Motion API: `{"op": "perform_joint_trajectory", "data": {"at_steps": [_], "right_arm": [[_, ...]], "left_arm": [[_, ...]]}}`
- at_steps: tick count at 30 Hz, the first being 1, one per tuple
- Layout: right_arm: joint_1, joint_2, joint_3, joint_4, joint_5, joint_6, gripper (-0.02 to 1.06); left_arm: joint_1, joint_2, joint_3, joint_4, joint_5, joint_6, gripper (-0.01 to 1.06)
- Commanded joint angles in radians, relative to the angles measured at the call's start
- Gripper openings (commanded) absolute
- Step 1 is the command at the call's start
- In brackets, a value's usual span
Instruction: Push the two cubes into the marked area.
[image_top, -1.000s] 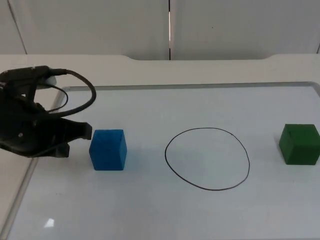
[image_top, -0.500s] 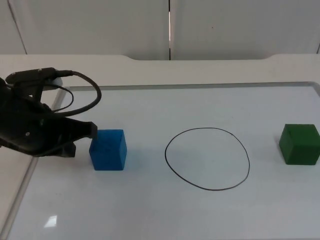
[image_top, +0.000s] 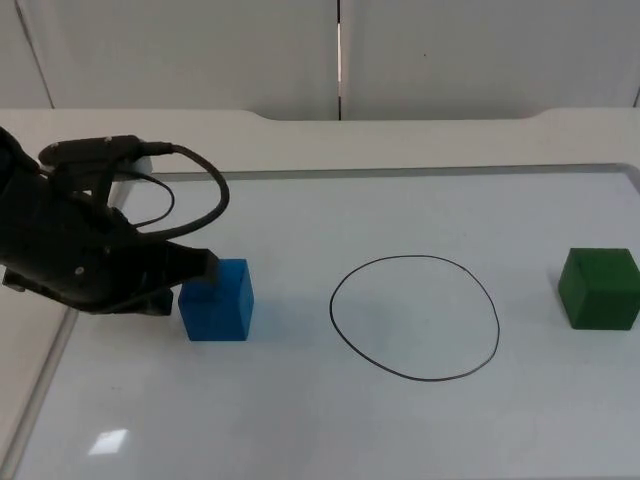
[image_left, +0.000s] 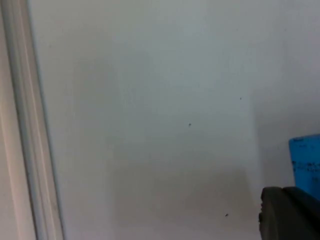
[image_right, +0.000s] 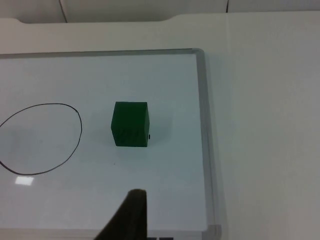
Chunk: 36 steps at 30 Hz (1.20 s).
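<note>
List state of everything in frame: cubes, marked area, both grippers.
blue cube: flat on the whiteboard, outside the circle, on its left-arm side.
green cube: flat on the whiteboard, outside the circle, on the opposite side, untouched.
drawn circle: nothing inside it.
left gripper: at the blue cube's outer face, at or near contact.
right gripper: waiting above the board, short of the green cube.

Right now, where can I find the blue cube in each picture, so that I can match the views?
Top view: the blue cube sits left of the drawn circle, outside it, with the left pincer at its left side.
Left wrist view: a blue part of the cube shows beside the black fingertip.
Right wrist view: not in it; the green cube is there.
Shared landmark: the drawn circle, seen in the top and right wrist views.
</note>
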Motion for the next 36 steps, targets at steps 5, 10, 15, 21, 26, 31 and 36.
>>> {"op": "perform_joint_trajectory", "data": {"at_steps": [5,10,15,21,26,31,36], "right_arm": [[0.004,-0.004,0.007,0.003,-0.008,-0.003,1.05],[0.004,-0.004,0.007,0.003,-0.008,-0.003,1.05],[0.004,-0.004,0.007,0.003,-0.008,-0.003,1.05],[0.004,-0.004,0.007,0.003,-0.008,-0.003,1.05],[0.004,-0.004,0.007,0.003,-0.008,-0.003,1.05],[0.004,-0.004,0.007,0.003,-0.008,-0.003,1.05],[0.004,-0.004,0.007,0.003,-0.008,-0.003,1.05]], "left_arm": [[-0.006,-0.001,-0.005,-0.028,0.033,0.003,0.0],[-0.006,-0.001,-0.005,-0.03,0.034,0.003,0.0],[-0.008,-0.001,-0.005,-0.036,0.058,0.003,0.0],[-0.038,-0.001,-0.005,-0.055,0.058,0.021,0.0],[-0.057,-0.001,-0.005,-0.055,0.057,0.021,0.0],[-0.057,-0.001,-0.005,-0.058,0.066,0.021,0.0],[-0.057,-0.001,-0.015,-0.083,0.08,0.038,0.0]]}}
